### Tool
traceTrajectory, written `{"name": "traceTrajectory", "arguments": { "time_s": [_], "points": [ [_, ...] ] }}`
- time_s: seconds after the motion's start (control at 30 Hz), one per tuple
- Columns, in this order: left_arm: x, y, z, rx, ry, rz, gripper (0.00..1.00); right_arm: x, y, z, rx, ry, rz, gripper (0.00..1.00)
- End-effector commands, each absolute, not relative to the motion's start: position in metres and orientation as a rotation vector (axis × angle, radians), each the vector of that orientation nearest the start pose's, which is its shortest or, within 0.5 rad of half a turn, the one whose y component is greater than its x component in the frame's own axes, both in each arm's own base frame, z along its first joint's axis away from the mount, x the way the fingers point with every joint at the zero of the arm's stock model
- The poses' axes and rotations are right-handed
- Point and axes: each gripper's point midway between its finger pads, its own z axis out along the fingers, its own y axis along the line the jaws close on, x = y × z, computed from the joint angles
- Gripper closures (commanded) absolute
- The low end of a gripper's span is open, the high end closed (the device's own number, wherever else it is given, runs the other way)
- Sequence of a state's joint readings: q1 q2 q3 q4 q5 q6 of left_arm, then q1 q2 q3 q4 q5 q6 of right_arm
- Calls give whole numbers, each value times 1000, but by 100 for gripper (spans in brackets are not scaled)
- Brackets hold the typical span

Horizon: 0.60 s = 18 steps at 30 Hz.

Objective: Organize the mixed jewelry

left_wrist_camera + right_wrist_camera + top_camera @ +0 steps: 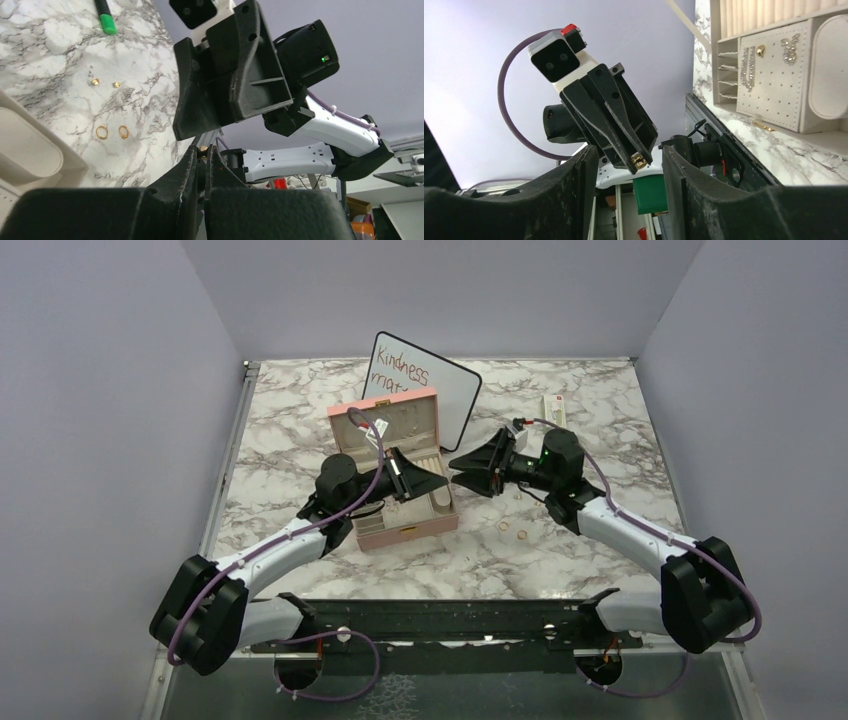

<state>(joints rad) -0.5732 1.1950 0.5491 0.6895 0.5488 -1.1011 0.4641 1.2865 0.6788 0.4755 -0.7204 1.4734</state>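
Seen from above, the left gripper and the right gripper meet almost tip to tip over the marble table, just beside the right side of the open pink box. How the fingers stand can be told from there. It is shown also by the wrist views. In the left wrist view the left fingers are pressed together on a small gold piece, which is held at the very tips. In the right wrist view the right fingers are spread well apart and nothing is held by them. The tip of the left gripper, with the gold piece, is seen in the gap between them. Two gold rings are seen side by side on the table in the left wrist view, and two gold studs lie farther on, towards a green marker. The shiny earrings pinned on the padded panel inside the box are shown clearly by the right wrist view alone.
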Motion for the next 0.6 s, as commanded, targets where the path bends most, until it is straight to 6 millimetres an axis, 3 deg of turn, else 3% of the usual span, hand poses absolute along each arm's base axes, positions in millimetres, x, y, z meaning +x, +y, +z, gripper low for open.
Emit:
{"name": "traceTrajectory", "arguments": {
  "time_s": [0.0,0.13,0.3,0.57],
  "points": [
    [241,-290,240,25,1883,-1606,96,259,282,242,431,2100,1833,44],
    [243,-278,211,7,2098,-1465,96,264,268,223,489,2118,1711,43],
    [241,-256,177,54,2392,-1160,95,265,250,188,538,2173,1502,43],
    [253,-225,147,76,2568,-805,95,254,225,135,570,2275,1264,45]
  ]
}}
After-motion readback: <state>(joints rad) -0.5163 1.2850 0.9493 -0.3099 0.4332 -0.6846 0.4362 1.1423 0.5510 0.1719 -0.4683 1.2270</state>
